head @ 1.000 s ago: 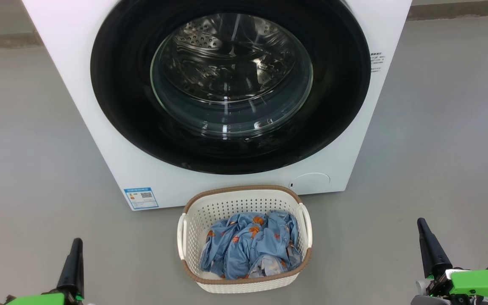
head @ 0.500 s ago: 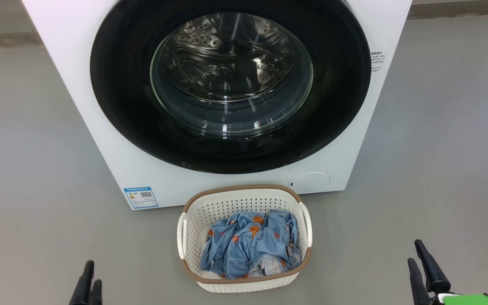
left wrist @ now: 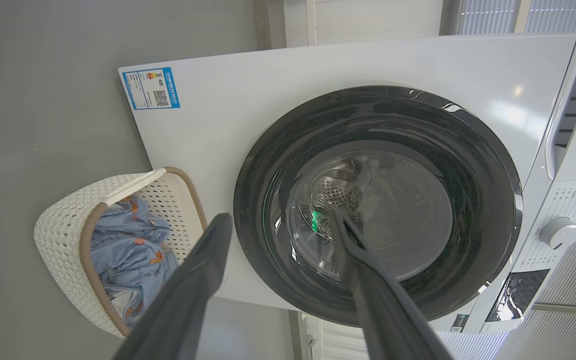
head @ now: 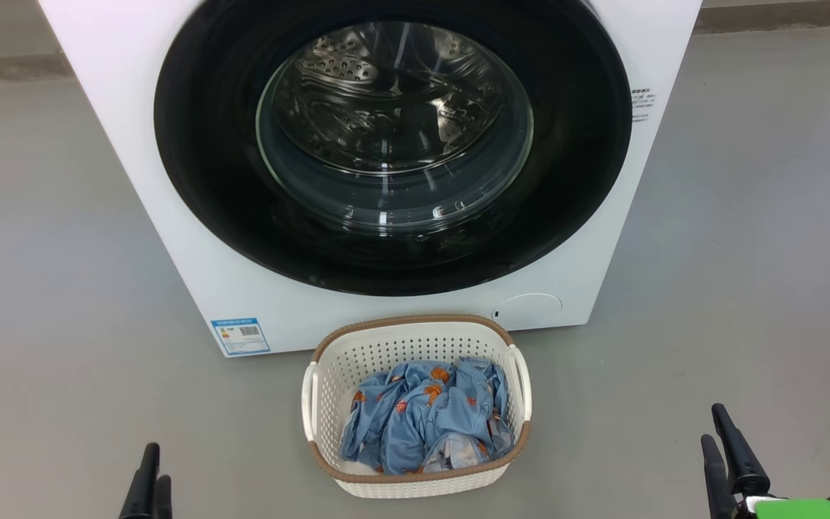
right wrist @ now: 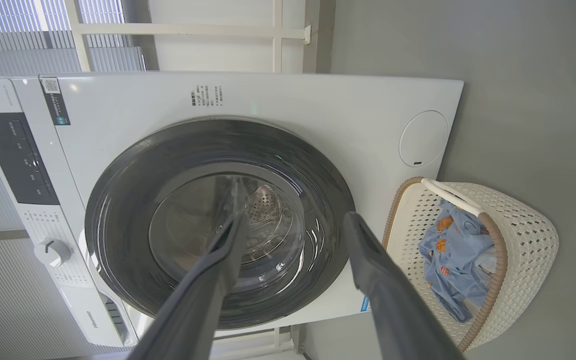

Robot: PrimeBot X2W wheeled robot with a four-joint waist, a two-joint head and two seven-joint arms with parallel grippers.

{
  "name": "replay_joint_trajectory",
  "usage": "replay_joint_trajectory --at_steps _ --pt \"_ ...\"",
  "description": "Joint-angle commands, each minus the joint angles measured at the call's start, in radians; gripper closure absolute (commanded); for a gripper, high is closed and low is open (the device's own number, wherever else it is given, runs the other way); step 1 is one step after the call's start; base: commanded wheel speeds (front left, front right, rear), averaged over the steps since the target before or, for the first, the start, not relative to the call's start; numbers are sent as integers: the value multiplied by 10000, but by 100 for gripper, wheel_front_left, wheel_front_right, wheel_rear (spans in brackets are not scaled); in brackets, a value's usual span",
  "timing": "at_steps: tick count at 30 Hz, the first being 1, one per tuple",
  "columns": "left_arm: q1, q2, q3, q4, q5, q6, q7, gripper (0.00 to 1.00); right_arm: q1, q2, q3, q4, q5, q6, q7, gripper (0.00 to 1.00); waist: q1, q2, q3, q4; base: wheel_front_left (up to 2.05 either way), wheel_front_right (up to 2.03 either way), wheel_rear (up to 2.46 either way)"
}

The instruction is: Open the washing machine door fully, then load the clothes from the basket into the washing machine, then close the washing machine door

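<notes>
Jaws of left gripper & right gripper just went from shut to wide, empty. W/ washing machine door shut & clothes in basket, door-opening comes 1st.

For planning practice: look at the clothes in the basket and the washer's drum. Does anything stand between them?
Yes: the washing machine door is shut, closing the way in. The clothes lie in the basket on the floor before the washing machine; nothing else visible blocks the way.
</notes>
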Motion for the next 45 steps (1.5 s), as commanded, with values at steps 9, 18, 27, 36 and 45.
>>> replay_joint_trajectory --at_steps 9,18,27,36,45 --pt "-296 208 6 -171 716 -31 -340 0 -158 -90 119 -474 -952 -2 -307 0 -2 0 8 3 0 0 0" --pt "-348 236 -2 -132 1678 -41 -637 0 -179 -122 161 -715 -2125 -3 -599 0 -2 0 16 20 0 0 0" --pt "-338 261 143 -67 2970 -44 -904 0 -165 -235 263 -896 -3789 -4 -862 0 -2 0 -2 24 0 0 0" --pt "-353 287 201 -144 4226 120 -1173 0 -136 -335 475 -1070 -5244 -5 -1126 0 -2 0 12 37 0 0 0" --pt "-334 309 72 -293 5591 242 -1411 0 -159 -479 636 -1215 -6630 -6 -1360 0 -2 0 37 57 0 0 0"
